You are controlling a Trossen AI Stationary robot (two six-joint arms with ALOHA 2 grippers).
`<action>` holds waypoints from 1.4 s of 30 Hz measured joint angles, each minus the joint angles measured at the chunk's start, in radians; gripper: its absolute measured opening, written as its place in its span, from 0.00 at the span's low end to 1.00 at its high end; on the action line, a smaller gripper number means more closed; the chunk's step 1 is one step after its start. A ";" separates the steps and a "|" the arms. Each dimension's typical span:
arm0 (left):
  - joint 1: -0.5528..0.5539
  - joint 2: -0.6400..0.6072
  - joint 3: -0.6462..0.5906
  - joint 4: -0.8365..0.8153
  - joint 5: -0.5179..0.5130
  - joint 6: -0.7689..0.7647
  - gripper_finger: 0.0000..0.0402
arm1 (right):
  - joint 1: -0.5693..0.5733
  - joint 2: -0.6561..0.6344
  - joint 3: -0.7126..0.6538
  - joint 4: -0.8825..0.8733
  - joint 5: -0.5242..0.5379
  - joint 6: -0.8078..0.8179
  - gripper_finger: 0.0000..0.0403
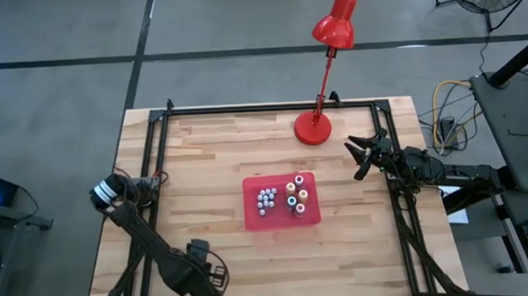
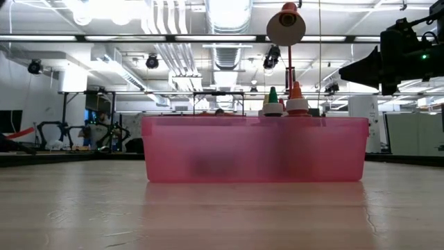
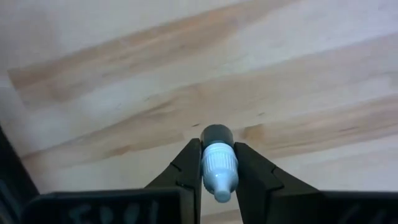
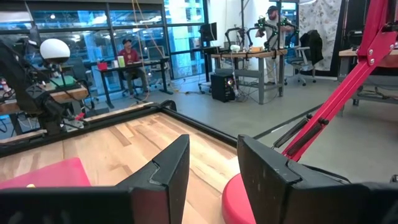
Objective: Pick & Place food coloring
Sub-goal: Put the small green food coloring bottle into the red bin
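Two arms worked at our wooden table [image 1: 202, 160]. Near its middle sat a red tray [image 1: 252, 216] holding the food coloring [image 1: 280, 197]: a cluster of pale little bottles toward the left, and a few larger colored bottles toward the right. From table height, we saw green and orange caps rising above the tray's translucent pink wall.

Our left tool [image 3: 217, 171] was near the table's front edge, left of the tray and well apart from it. Its fingers [image 3: 187, 169] were closed tightly on one bottle [image 3: 218, 168], which had a ribbed whitish cap and a dark end, held above bare wood.

Our right tool [image 1: 362, 154] was over the table's right side, beside the tray and near the round base of a red lamp [image 1: 314, 126]. Its fingers were spread apart and gripped nothing.

Beyond the table, in the right wrist view, a person [image 4: 130, 56] sat at a desk.
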 joint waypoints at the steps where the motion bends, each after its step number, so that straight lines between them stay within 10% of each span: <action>1: 0.012 0.000 0.020 -0.023 -0.002 0.011 0.10 | 0.000 0.000 0.000 0.000 0.000 0.000 0.32; 24: 0.363 0.002 0.340 -0.210 -0.110 0.334 0.10 | 0.000 0.000 0.000 0.000 0.000 0.000 0.32; 42: 0.653 0.045 0.356 -0.041 -0.065 0.984 0.10 | 0.000 0.000 0.000 0.000 0.000 0.000 0.32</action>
